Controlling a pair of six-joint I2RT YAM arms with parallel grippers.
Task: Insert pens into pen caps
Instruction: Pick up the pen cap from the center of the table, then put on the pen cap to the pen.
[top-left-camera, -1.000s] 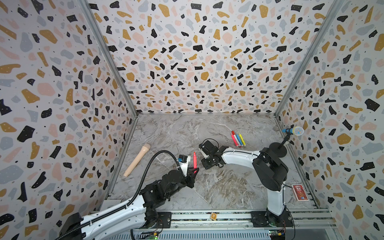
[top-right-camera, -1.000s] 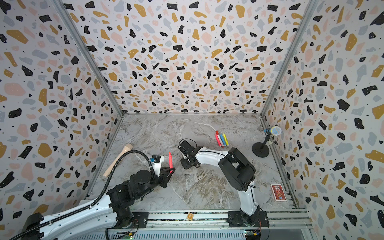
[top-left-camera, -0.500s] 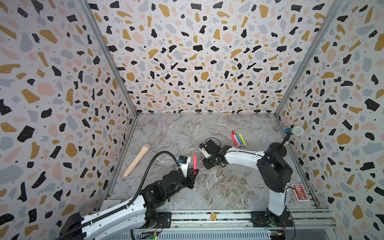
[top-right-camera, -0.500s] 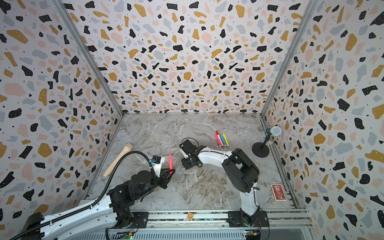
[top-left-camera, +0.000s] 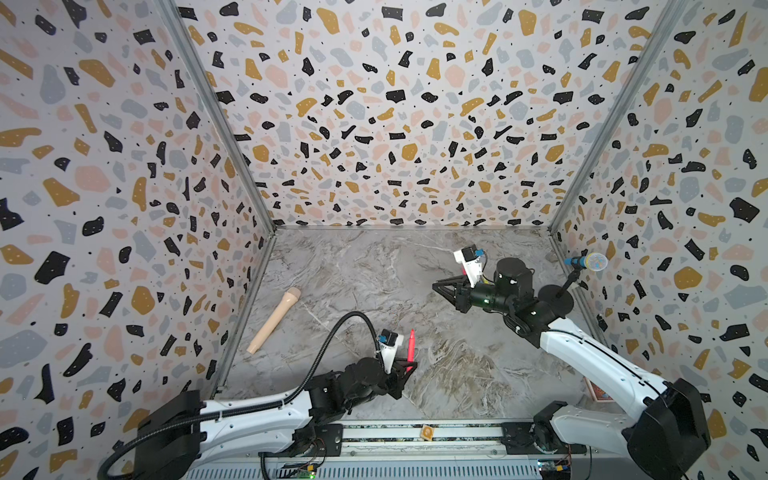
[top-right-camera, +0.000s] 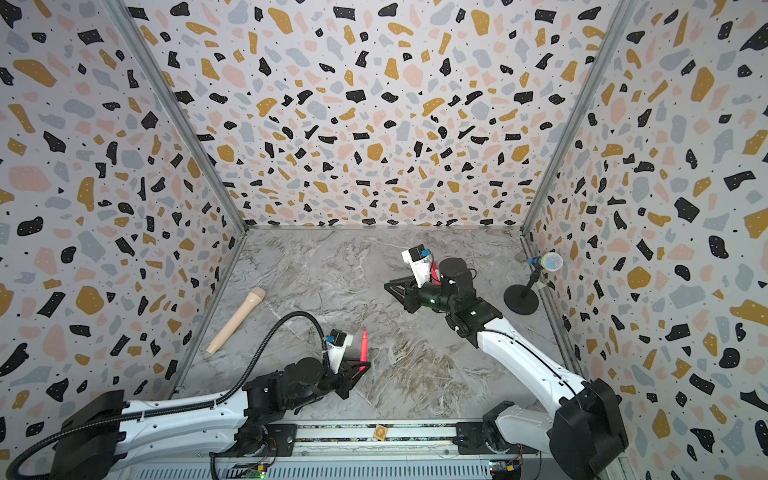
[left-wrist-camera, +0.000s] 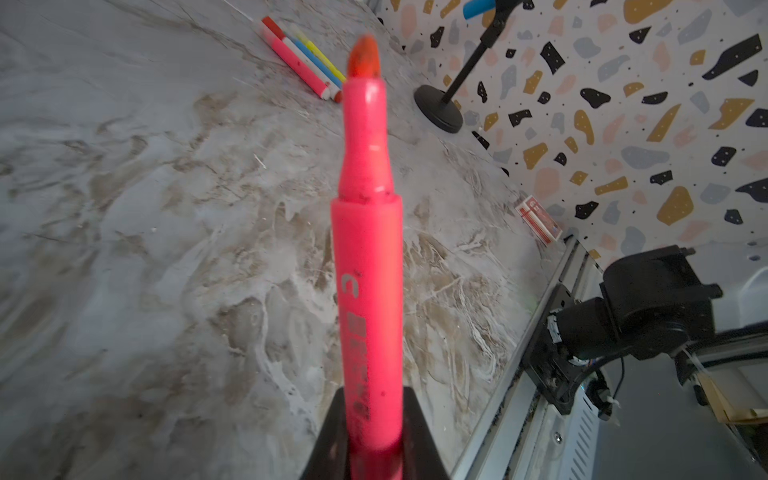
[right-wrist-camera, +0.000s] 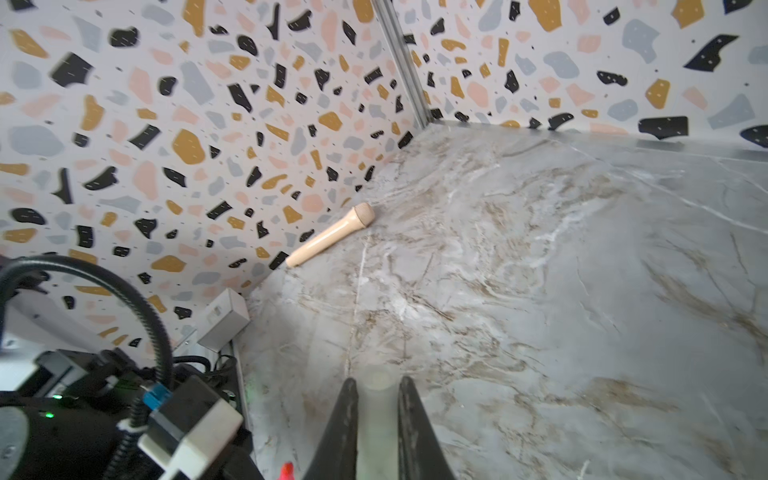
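Gripping: left end effector (top-left-camera: 407, 369) clamps pink pen (left-wrist-camera: 368, 257) | right end effector (right-wrist-camera: 378, 383) clamps pale cap (right-wrist-camera: 376, 419)

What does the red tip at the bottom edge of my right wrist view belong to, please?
Observer: It is the bare tip of a pink pen, held upright in the left end effector.
Operator: Thank you. Where are the other pens?
Observer: Four pens lie side by side on the table, near the round black stand of a blue microphone.
Operator: Is my cap near that tip?
Observer: No. In both top views the right end effector sits well apart from it, nearer the back wall.
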